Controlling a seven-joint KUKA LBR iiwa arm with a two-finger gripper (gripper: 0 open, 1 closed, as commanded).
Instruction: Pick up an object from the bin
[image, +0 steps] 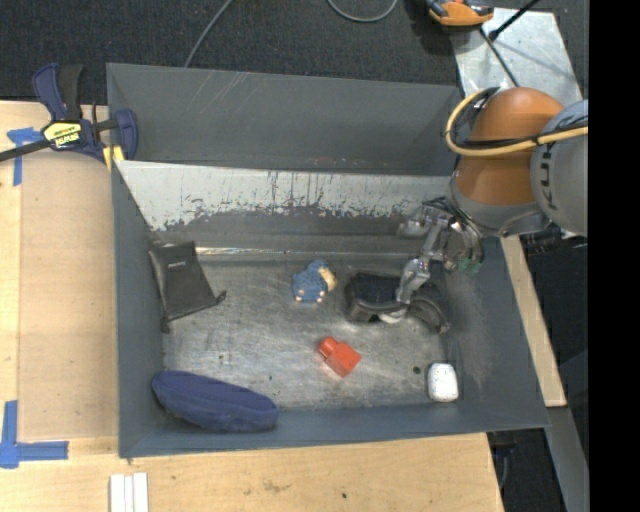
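Note:
My gripper (409, 288) is low in the right half of the bin, its tip at the right end of a black rounded thing with a pale underside (374, 296). A dark curved piece (432, 313) lies just right of it, below the gripper. A small blue and yellow soft toy (313, 283) sits to the left of the black thing. A red block (339, 356) lies in front of it, nearer the front wall.
A white rounded thing (442, 381) rests in the front right corner. A dark blue cloth pouch (215, 402) lies in the front left corner. A dark grey flat piece (183, 282) leans at the left side. The arm with its orange cover enters over the right wall.

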